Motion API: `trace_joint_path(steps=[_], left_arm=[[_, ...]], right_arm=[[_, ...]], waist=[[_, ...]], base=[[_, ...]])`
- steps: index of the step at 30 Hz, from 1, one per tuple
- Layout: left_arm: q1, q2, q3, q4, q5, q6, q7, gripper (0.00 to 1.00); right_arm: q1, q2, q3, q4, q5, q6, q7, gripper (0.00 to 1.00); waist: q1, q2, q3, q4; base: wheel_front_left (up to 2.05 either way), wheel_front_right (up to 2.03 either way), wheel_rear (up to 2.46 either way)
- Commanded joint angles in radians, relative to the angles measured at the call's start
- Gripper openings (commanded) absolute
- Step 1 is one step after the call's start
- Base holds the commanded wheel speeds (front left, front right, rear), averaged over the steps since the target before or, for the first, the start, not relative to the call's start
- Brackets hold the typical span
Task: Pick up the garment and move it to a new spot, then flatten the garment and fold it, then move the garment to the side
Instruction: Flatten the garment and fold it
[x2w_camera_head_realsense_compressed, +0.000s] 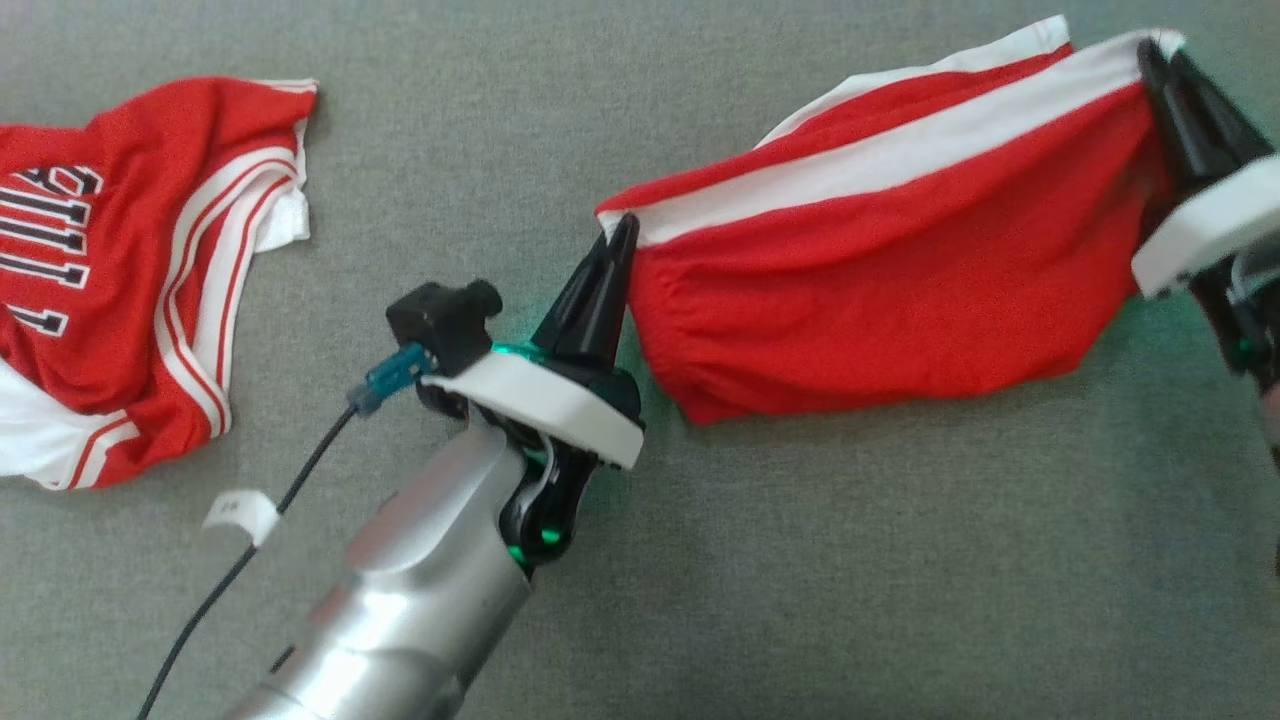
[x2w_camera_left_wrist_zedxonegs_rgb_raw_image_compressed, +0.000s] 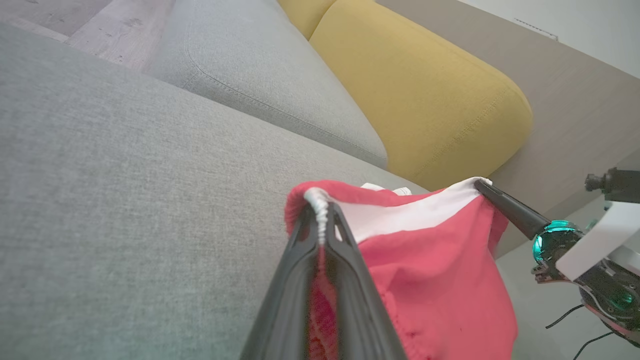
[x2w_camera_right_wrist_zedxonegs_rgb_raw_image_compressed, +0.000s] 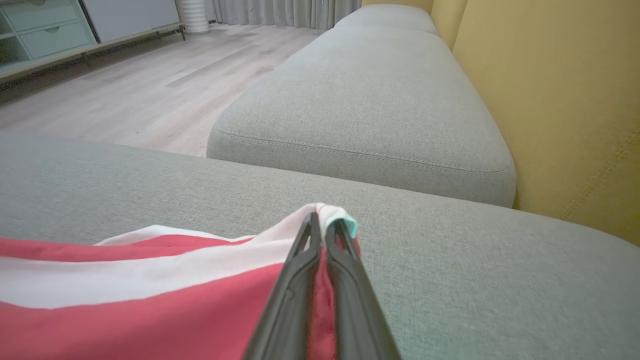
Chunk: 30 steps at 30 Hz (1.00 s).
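The garment (x2w_camera_head_realsense_compressed: 880, 270) is a pair of red shorts with a white side stripe, stretched between both grippers above the grey sofa seat. My left gripper (x2w_camera_head_realsense_compressed: 618, 232) is shut on the garment's left corner, its white hem pinched between the fingers (x2w_camera_left_wrist_zedxonegs_rgb_raw_image_compressed: 322, 220). At the upper right, my right gripper (x2w_camera_head_realsense_compressed: 1158, 58) is shut on the garment's other corner; in the right wrist view the cloth (x2w_camera_right_wrist_zedxonegs_rgb_raw_image_compressed: 150, 300) runs off to the left from the closed tips (x2w_camera_right_wrist_zedxonegs_rgb_raw_image_compressed: 322, 222). The right gripper (x2w_camera_left_wrist_zedxonegs_rgb_raw_image_compressed: 481, 185) also appears in the left wrist view, holding the far end of the garment (x2w_camera_left_wrist_zedxonegs_rgb_raw_image_compressed: 430, 265).
A red and white jersey (x2w_camera_head_realsense_compressed: 130, 270) with dark lettering lies crumpled at the left on the grey sofa seat (x2w_camera_head_realsense_compressed: 850, 560). A black cable (x2w_camera_head_realsense_compressed: 240, 560) trails from the left wrist. Yellow back cushions (x2w_camera_left_wrist_zedxonegs_rgb_raw_image_compressed: 425, 95) rise behind the seat. A second grey seat cushion (x2w_camera_right_wrist_zedxonegs_rgb_raw_image_compressed: 365, 100) adjoins; wooden floor (x2w_camera_right_wrist_zedxonegs_rgb_raw_image_compressed: 125, 85) lies beyond.
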Motion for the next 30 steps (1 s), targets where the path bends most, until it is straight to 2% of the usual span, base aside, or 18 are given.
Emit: trace_joint_path(steps=[1, 12, 13, 14, 15, 16, 21, 25, 30], left_arm=[[-0.050, 0.002, 0.014, -0.012, -0.013, 0.002, -0.012, 0.00], [-0.101, 0.002, 0.062, 0.012, 0.025, 0.002, -0.012, 0.00], [-0.099, 0.002, 0.062, 0.013, 0.024, 0.002, -0.012, 0.00], [-0.097, 0.002, 0.063, 0.014, 0.022, 0.002, -0.012, 0.00], [-0.096, 0.002, 0.062, 0.013, 0.022, 0.002, -0.012, 0.38], [-0.096, 0.002, 0.065, 0.013, 0.028, 0.002, -0.012, 1.00], [-0.082, 0.002, 0.084, 0.002, 0.084, 0.015, -0.012, 1.00], [0.001, 0.002, 0.176, -0.111, 0.305, 0.119, -0.012, 1.00], [0.180, 0.002, 0.264, -0.335, 0.542, 0.246, -0.012, 1.00]], right_arm=[[-0.045, -0.024, 0.031, 0.016, 0.012, 0.007, -0.005, 0.00], [-0.212, -0.023, 0.198, 0.207, 0.071, 0.007, -0.086, 0.00], [-0.218, -0.020, 0.209, 0.220, 0.077, 0.007, -0.095, 0.33], [-0.222, -0.016, 0.219, 0.233, 0.084, 0.007, -0.103, 0.97], [-0.227, -0.014, 0.226, 0.246, 0.090, 0.007, -0.113, 1.00], [-0.230, -0.011, 0.230, 0.258, 0.095, 0.007, -0.123, 1.00], [-0.208, -0.017, 0.248, 0.273, 0.137, 0.007, -0.150, 1.00], [-0.117, -0.044, 0.247, 0.232, 0.228, 0.007, -0.163, 1.00], [-0.040, -0.075, 0.233, 0.223, 0.307, 0.007, -0.153, 1.00]], waist=[[-0.0003, 0.0000, 0.022, 0.006], [-0.0003, 0.0000, 0.072, 0.024], [-0.0003, 0.0000, 0.073, 0.024], [-0.0003, 0.0000, 0.073, 0.023], [-0.0003, 0.0000, 0.073, 0.023], [-0.0003, 0.0000, 0.072, 0.023], [-0.0003, 0.0000, 0.051, 0.027], [-0.0003, 0.0000, 0.010, 0.023], [-0.0003, 0.0000, -0.017, 0.030]], base=[[0.00, 0.00, 0.00], [0.00, 0.00, 0.00], [0.00, 0.00, 0.00], [0.00, 0.00, 0.00], [0.00, 0.00, 0.00], [0.00, 0.00, 0.00], [0.00, 0.00, 0.00], [0.00, 0.00, 0.00], [0.00, 0.00, 0.00]])
